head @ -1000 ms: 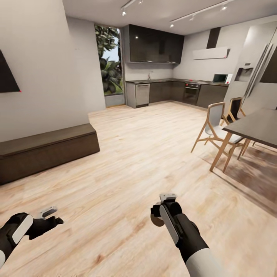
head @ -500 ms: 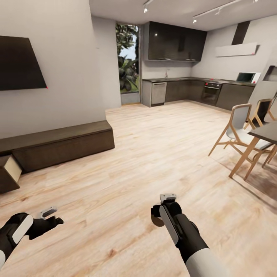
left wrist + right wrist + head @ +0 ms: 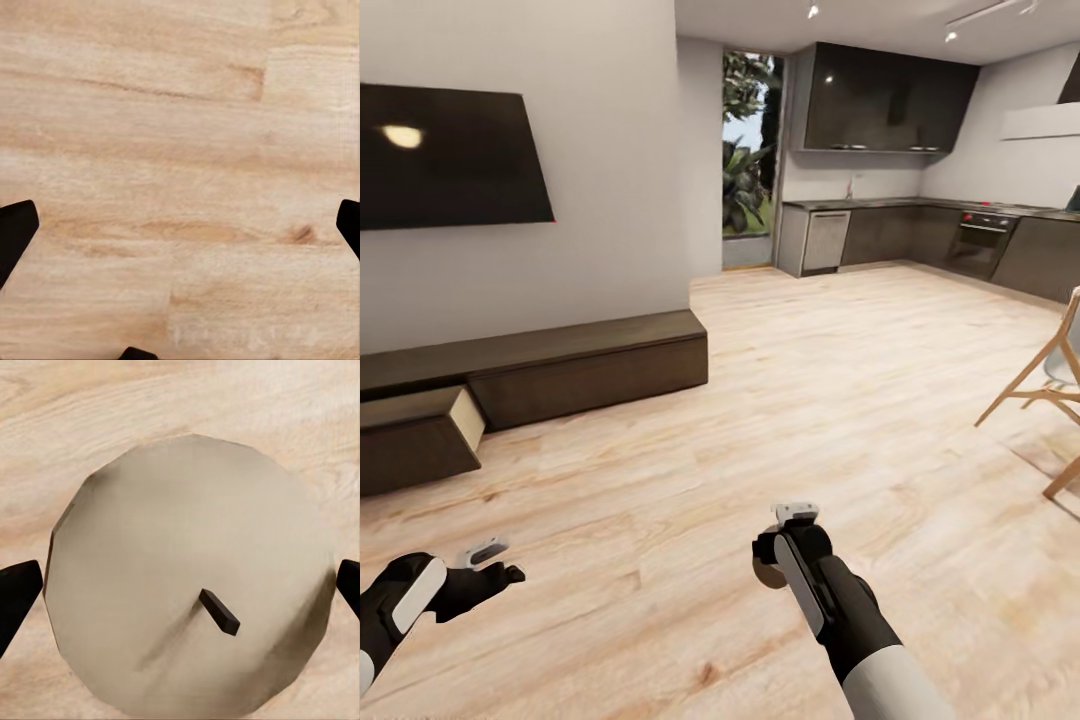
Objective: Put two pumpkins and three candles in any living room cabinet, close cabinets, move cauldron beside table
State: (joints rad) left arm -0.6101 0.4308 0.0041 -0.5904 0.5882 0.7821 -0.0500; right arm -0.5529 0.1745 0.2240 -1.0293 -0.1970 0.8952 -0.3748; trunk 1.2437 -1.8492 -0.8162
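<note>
The cabinet [image 3: 580,365] is a long low dark brown unit along the left wall, and one front [image 3: 415,435] at its left end stands pulled out, showing a pale beige side. My right gripper [image 3: 778,552] hangs low over the wooden floor, shut on a beige candle [image 3: 765,577]. In the right wrist view the candle [image 3: 172,547] with its dark wick spans the gap between the two black fingertips [image 3: 16,589]. Further left, my left gripper [image 3: 500,568] is open, and the left wrist view has bare floorboards between its fingertips [image 3: 15,229].
A dark TV screen [image 3: 450,155] hangs on the wall above the cabinet. A kitchen with dark units [image 3: 905,235] lies at the back beyond a wide stretch of pale wood floor [image 3: 810,400]. A wooden chair [image 3: 1050,385] stands at the right edge.
The view has swung left: the cabinet, TV and kitchen slid right in the picture and the pulled-out front came into view. Both grippers keep their pose, with the candle still held.
</note>
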